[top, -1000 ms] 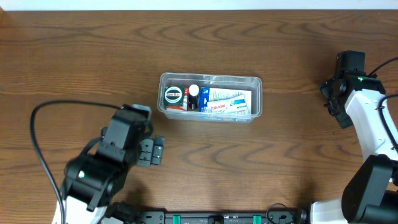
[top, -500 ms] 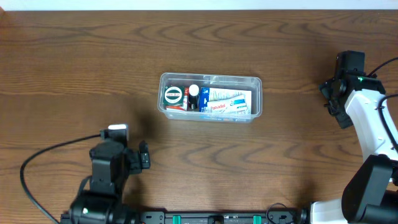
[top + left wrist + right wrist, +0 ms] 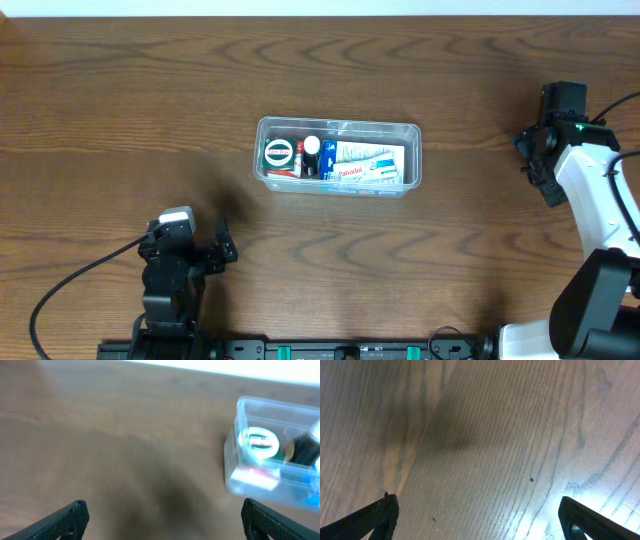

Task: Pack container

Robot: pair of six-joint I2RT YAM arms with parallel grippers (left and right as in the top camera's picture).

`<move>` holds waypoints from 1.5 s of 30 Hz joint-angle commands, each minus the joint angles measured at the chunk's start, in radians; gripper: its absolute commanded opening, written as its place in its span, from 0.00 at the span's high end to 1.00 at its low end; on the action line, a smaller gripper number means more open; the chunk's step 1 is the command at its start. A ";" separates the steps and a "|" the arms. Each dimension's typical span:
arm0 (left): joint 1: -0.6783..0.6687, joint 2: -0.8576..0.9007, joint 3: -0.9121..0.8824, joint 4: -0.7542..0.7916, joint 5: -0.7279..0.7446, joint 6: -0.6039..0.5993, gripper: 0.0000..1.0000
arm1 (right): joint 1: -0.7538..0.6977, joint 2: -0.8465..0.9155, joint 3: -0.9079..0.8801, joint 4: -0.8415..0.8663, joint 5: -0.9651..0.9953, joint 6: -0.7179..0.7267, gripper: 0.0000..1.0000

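Observation:
The clear plastic container [image 3: 338,156] stands in the middle of the wooden table. It holds a round white tin, a small dark bottle with a white cap, and a flat white and blue packet. It also shows at the right of the left wrist view [image 3: 272,472]. My left gripper [image 3: 222,250] is open and empty near the front edge, well to the front left of the container; its fingertips frame bare wood in the left wrist view [image 3: 162,519]. My right gripper [image 3: 528,158] is open and empty at the far right, over bare wood [image 3: 480,517].
A black cable [image 3: 75,285] trails from the left arm near the front left edge. A cable runs off the right edge by the right arm. A black rail lies along the front edge of the table.
My left arm has pulled back toward the front edge, away from the container, and now sits lower and further left. The right arm and the container have not moved.

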 commanded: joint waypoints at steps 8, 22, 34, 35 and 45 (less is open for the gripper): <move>0.019 -0.087 -0.140 0.317 0.031 0.013 0.02 | -0.004 0.005 0.002 -0.003 0.008 0.014 0.01; 0.088 -0.159 -0.161 0.317 0.030 0.013 0.02 | -0.004 0.005 0.002 -0.003 0.008 0.014 0.01; 0.091 -0.203 -0.161 0.206 0.031 0.013 0.02 | -0.004 0.005 0.002 -0.003 0.008 0.014 0.01; 0.091 -0.203 -0.161 0.196 0.034 0.013 0.02 | -0.004 0.005 0.002 -0.003 0.008 0.014 0.01; 0.091 -0.201 -0.161 0.122 0.060 0.013 0.02 | -0.004 0.005 0.002 -0.003 0.008 0.014 0.01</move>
